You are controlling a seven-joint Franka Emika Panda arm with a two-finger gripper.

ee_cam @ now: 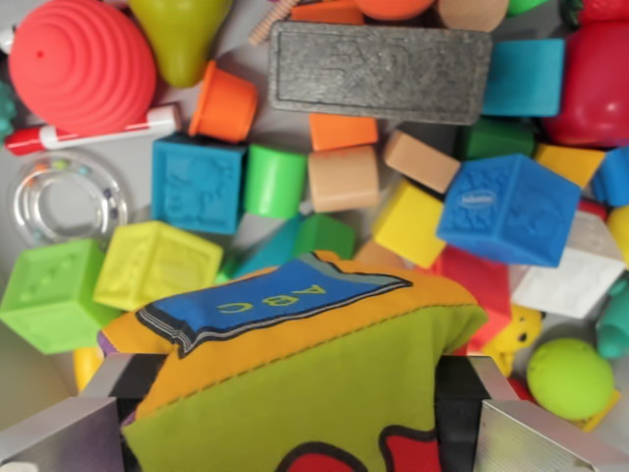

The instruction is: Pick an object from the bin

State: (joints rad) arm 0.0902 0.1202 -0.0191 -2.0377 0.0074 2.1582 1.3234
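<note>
- A soft fabric cube (295, 393), orange on top and lime green on its near face, with a blue "ABC" patch stitched on, fills the lower middle of the wrist view, above the rest of the toys in the bin.
- The gripper (300, 428) is closed on this cube: one metal finger (59, 433) shows at the wrist view's left corner, the other at the right, with the cloth bulging between them.
- The cube looks light and squashy; its sides give under pressure, so the hold probably depends on pinching deep enough across the two opposite side faces, not the corners.
- Cloth is not slippery and nothing about it seems fragile, though a loose pinch could let it sag or twist.
- Behind it lie a blue embossed block (509, 208), a lime block (155, 264), a grey foam brick (381, 71), a red ribbed dome (81, 64) and a clear ring rattle (67, 202).
</note>
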